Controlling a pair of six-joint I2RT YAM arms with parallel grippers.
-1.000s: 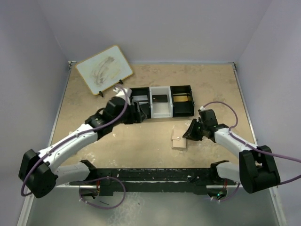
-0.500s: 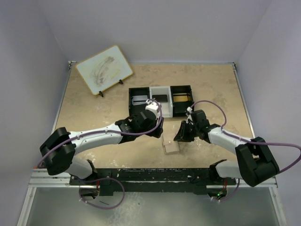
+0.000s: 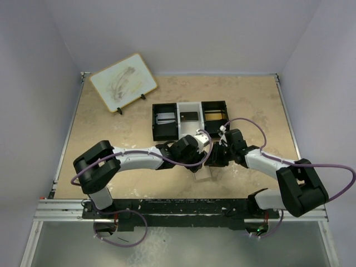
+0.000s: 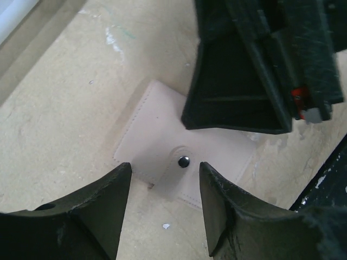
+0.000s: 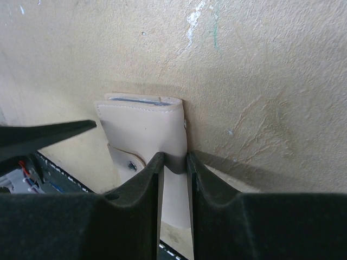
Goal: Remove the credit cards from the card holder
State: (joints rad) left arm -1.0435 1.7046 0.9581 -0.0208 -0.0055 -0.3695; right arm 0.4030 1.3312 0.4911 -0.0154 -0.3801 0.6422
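Card holder [image 4: 157, 135] lies shut on table [image 3: 111, 128], tan side up, snap stud [image 4: 184, 161] fastened, front-centre, apart from tray [image 3: 154, 123].

R gripper [image 5: 174, 158]: jaws nearly together, pinching holder's side edge.

L gripper [image 4: 165, 168]: part open, hovering over snap flap, touching nothing.

Step, as I judge: pop snap. R to pin holder steady; L to catch flap lip beside stud and lift gently, else holder slides. Credit card edges seen inside.
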